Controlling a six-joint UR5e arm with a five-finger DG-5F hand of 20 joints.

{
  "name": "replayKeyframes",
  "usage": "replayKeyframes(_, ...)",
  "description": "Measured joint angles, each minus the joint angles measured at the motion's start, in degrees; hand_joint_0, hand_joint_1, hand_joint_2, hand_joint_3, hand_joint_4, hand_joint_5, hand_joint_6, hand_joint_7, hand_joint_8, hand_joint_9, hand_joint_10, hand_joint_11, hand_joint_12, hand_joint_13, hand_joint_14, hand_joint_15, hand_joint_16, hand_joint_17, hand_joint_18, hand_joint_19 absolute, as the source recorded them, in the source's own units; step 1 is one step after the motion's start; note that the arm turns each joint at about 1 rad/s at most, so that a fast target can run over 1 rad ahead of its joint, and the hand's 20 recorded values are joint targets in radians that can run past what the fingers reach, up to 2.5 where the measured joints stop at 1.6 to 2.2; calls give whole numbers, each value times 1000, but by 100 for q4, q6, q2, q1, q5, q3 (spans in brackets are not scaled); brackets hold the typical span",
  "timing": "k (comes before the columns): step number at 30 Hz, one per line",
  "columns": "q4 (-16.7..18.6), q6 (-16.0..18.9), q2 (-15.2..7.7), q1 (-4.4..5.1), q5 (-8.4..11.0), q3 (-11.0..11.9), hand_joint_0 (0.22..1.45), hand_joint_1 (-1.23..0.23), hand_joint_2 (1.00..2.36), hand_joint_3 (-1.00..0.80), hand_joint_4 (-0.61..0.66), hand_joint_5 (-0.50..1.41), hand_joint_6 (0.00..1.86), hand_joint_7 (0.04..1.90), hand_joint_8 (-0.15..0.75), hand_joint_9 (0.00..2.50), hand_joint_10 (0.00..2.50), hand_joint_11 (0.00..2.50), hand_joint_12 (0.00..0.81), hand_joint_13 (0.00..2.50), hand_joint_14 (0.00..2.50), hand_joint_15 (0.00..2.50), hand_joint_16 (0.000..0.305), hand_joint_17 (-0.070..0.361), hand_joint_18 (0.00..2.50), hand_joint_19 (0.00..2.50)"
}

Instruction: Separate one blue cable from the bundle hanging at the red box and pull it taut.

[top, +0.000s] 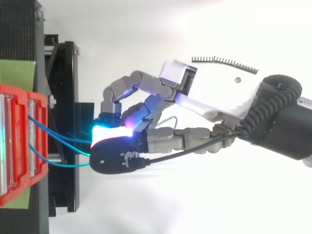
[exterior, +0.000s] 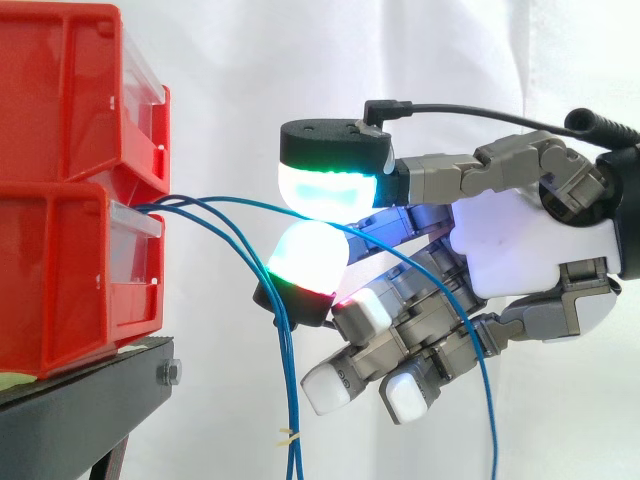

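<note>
The hand [exterior: 520,245] is pinching one blue cable [exterior: 230,201] between two glowing fingers [exterior: 330,185], just right of the red bins [exterior: 60,120]. It's coming out of the lower bin, while the rest of the bundle [exterior: 288,400] is hanging down beside it.

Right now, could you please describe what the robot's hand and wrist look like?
The hand has a white palm shell and grey, blocky metal fingers. Its thick rounded pads are white; some glow cyan and green, one edged red, on black backings. The wrist is black.
</note>
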Motion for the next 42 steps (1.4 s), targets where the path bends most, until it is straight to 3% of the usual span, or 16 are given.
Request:
replayKeyframes(6, 4, 66, 0, 19, 3, -7, 669, -687, 1022, -146, 88, -197, 972, 991, 378, 1074, 0, 1464, 362, 972, 21, 902, 47, 105, 912, 691)
replayKeyframes(8, 4, 92, -1, 24, 3, -7, 671, -686, 1023, -150, 88, -197, 972, 980, 373, 986, 366, 1418, 363, 1051, 14, 1177, 47, 105, 960, 806)
replayKeyframes(9, 4, 103, -1, 24, 3, -7, 672, -686, 1022, -152, 88, -197, 972, 980, 376, 974, 423, 1402, 360, 1054, 14, 1199, 46, 104, 960, 825)
replayKeyframes(11, 4, 127, -1, 25, 3, -8, 677, -688, 1021, -161, 88, -198, 971, 973, 374, 858, 1066, 1190, 352, 1132, 50, 1418, 45, 102, 1029, 1019)
replayKeyframes(13, 2, 147, 0, 26, 3, -8, 678, -688, 1021, -164, 88, -197, 972, 959, 367, 831, 1216, 1154, 355, 1082, 388, 1356, 45, 101, 1075, 1146)
replayKeyframes(14, 0, 158, 0, 26, 3, -10, 679, -690, 1021, -166, 85, -197, 971, 955, 368, 802, 1435, 1093, 353, 1034, 703, 1289, 43, 97, 1118, 1256)
replayKeyframes(15, -1, 166, -1, 26, 3, -10, 679, -690, 1021, -167, 86, -197, 971, 956, 368, 796, 1473, 1083, 358, 1015, 818, 1278, 43, 96, 1134, 1266)
replayKeyframes(17, -3, 182, -1, 28, 3, -10, 681, -693, 1021, -165, 85, -197, 970, 955, 364, 760, 1761, 1026, 368, 932, 1434, 1140, 39, 87, 1204, 1502)
replayKeyframes(18, -3, 187, -1, 28, 4, -11, 682, -694, 1021, -167, 85, -197, 969, 959, 365, 755, 1789, 1024, 368, 917, 1532, 1129, 39, 87, 1209, 1540)
replayKeyframes(19, -4, 192, -1, 28, 4, -12, 684, -695, 1021, -168, 84, -197, 969, 954, 365, 743, 1917, 988, 376, 878, 1783, 1098, 38, 85, 1241, 1661)
replayKeyframes(21, -4, 195, -1, 28, 4, -15, 686, -694, 1021, -173, 86, -197, 968, 951, 365, 739, 1948, 985, 381, 833, 2076, 1072, 37, 82, 1292, 1792)
replayKeyframes(27, -6, 199, -1, 32, 5, -16, 688, -697, 1022, -170, 90, -196, 965, 963, 364, 737, 1988, 968, 379, 774, 2496, 1117, 35, 78, 1352, 1979)
replayKeyframes(33, -27, 252, -2, 35, 12, -21, 687, -701, 1024, -121, 77, -192, 969, 994, 368, 728, 2088, 942, 387, 755, 2500, 1149, 36, 80, 1392, 2030)
replayKeyframes(42, -60, 609, 2, 47, -9, -127, 703, -681, 1025, -113, 65, -195, 981, 1034, 369, 692, 2212, 953, 398, 739, 2500, 1208, 37, 83, 1364, 1965)
